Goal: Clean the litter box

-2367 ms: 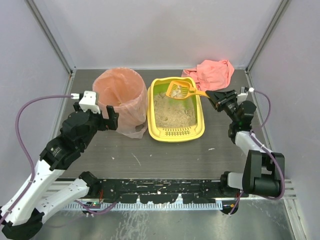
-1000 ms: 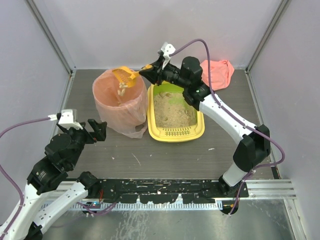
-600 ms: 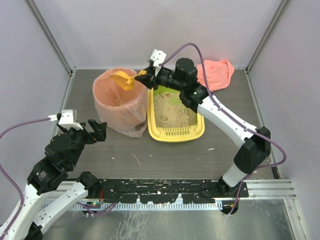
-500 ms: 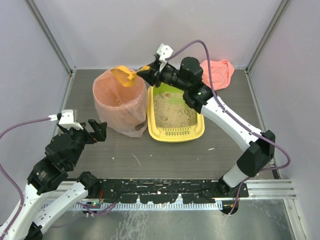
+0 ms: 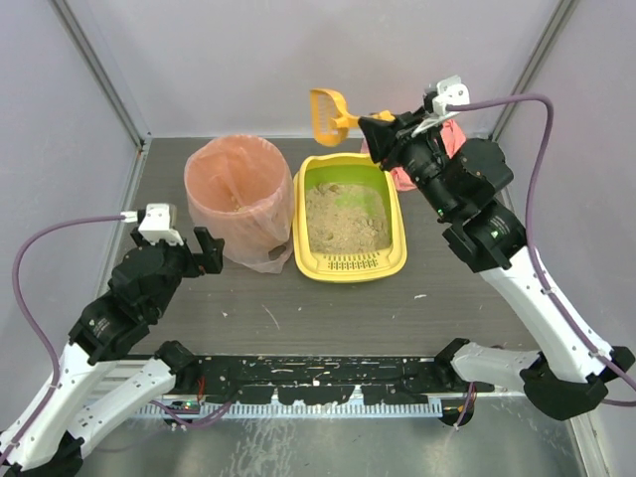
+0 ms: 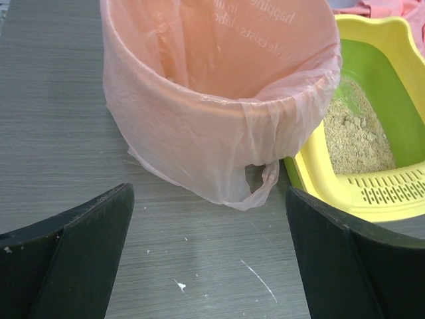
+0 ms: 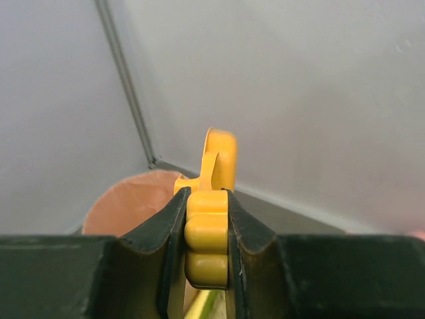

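Scoop [image 5: 326,108] — pinched in right gripper [image 7: 207,199], emptied, swung from bin [image 5: 237,199] toward far edge of table [image 5: 447,298], above litter box [image 5: 348,269]; left gripper [image 5: 206,251] splayed, empty — next pass due.

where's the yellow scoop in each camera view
Top external: scoop at upper centre, beyond the litter box, held by the right gripper.
Left wrist: not in it.
Right wrist: scoop at centre, its handle clamped in the gripper.
Shared landmark: the pink-lined bin, seen in all three views.
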Tool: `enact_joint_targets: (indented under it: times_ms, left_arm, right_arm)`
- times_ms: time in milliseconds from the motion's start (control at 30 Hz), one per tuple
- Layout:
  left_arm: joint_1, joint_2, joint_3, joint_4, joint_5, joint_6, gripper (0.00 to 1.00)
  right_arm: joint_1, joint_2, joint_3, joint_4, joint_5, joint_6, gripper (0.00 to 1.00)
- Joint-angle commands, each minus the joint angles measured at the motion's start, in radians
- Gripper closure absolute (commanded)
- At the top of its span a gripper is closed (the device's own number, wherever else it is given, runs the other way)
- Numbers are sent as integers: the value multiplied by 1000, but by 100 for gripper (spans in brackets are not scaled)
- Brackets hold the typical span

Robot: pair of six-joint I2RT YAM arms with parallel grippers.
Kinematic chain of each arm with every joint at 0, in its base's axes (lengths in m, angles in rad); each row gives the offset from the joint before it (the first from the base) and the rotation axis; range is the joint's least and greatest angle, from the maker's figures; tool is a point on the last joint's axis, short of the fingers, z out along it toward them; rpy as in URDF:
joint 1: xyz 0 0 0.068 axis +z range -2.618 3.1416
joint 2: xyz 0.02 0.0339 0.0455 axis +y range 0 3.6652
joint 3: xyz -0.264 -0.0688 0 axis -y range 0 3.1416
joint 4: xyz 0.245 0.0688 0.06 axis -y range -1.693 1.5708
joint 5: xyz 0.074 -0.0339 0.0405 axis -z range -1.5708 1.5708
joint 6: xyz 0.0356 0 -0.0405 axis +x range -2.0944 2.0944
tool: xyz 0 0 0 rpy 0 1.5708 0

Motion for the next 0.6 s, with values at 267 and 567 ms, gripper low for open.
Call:
enact_joint_targets:
  times_ms: [267,567]
  left_arm:
    - [6,45,51,63,38,40,2]
    - [5,48,58,44,38,37,2]
  right_arm:
    - [-69,164,85,-548,305,88,99]
    - [-257,359,48,-358,76,250,100]
